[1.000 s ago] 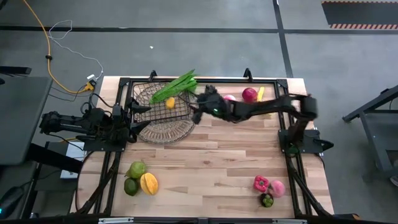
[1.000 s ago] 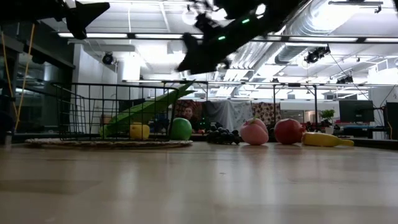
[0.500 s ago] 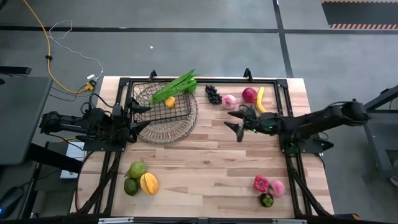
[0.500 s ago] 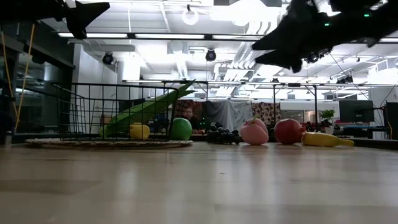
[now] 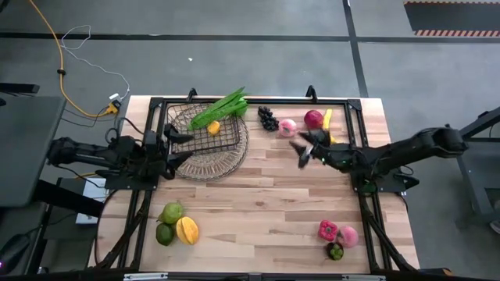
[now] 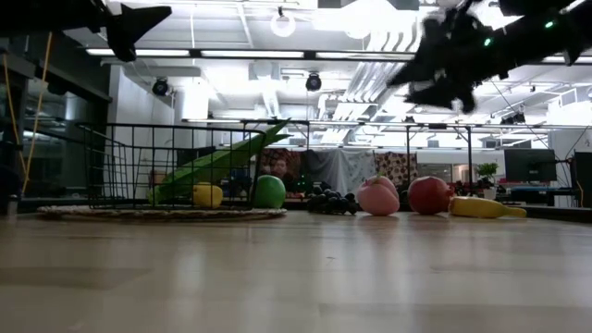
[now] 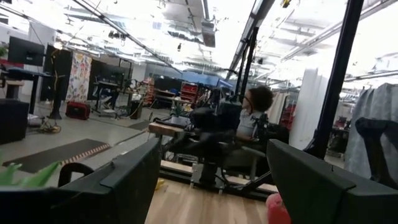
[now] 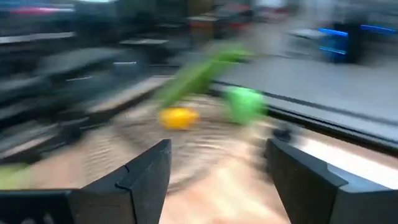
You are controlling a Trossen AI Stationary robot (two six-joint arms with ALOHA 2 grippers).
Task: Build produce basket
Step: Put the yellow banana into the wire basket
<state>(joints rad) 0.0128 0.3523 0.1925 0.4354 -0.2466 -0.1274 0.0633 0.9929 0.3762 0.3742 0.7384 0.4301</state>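
Note:
The dark wire basket (image 5: pixel 205 144) stands at the far left of the table. In it lie green leafy stalks (image 5: pixel 222 108) and a yellow piece (image 5: pixel 213 128); a green ball (image 6: pixel 269 191) lies outside, by its right side. My left gripper (image 5: pixel 183 146) hangs open above the basket's left rim, holding nothing. My right gripper (image 5: pixel 299 153) is open and empty, raised over the table right of the basket, close to the fruits at the far edge. In the right wrist view its fingers (image 8: pixel 146 180) frame the blurred basket.
Along the far edge lie dark grapes (image 5: pixel 268 118), a pink fruit (image 5: pixel 288 126), a red fruit (image 5: pixel 313 119) and a yellow banana (image 5: pixel 327 122). Near left are two green fruits (image 5: pixel 168 222) and an orange one (image 5: pixel 187 229). Near right are red, pink and dark pieces (image 5: pixel 337 236).
My right gripper has drawn back from the basket's right rim toward the table's right edge, rolling as it went, and is still moving fast. It has stayed open and empty. The produce in the basket has not moved.

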